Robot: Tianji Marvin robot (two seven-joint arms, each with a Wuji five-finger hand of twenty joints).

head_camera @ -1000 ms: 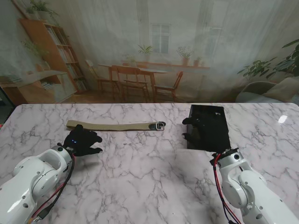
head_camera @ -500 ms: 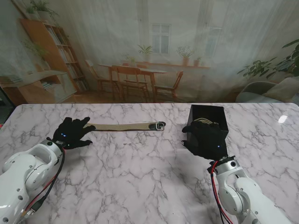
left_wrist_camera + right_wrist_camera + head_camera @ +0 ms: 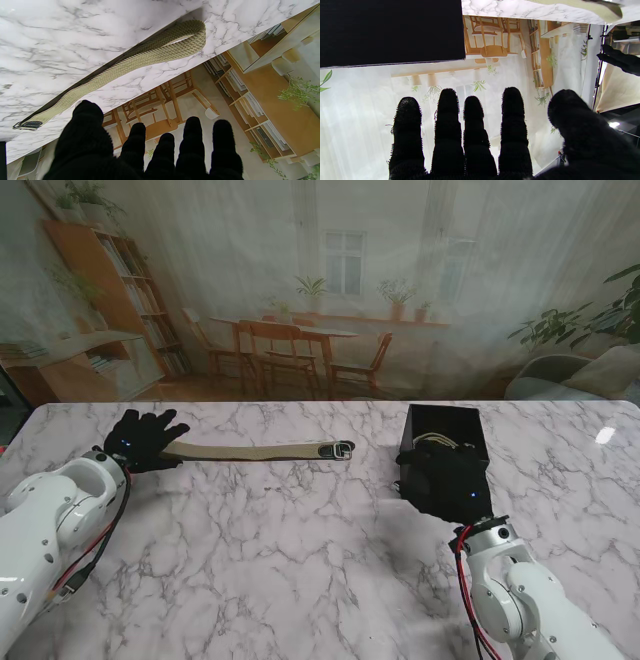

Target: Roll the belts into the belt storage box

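Reaching toward the far left corner of the surface (image 3: 300, 520), my left hand (image 3: 143, 439) hovers with its fingers (image 3: 191, 140) spread and holding nothing, just at the folded tail end of the belt (image 3: 255, 450). I judge it sits there because a roll has to start from one end, and the tail, away from the buckle, is the softer end to curl. The belt lies flat and straight along the far edge of the surface, doubled over at its tail end in my left wrist view, with the buckle (image 3: 338, 448) pointing toward the belt storage box (image 3: 447, 442). That box stands upright near the far right corner, its open top facing up, and something pale shows inside it, perhaps 1 belt already rolled, though I cannot tell for sure. My right hand (image 3: 447, 483) is raised just in front of the box's near wall, fingers (image 3: 446, 125) straight and apart, gripping nothing; whether it touches the wall I cannot tell. I take it as staying by the box to steady it or receive the roll. Compared with 1 second ago, my left hand has travelled from the middle of the surface's left side out to the belt's end, and my right hand has come down a little at the box's near side. The belt itself has not shifted.
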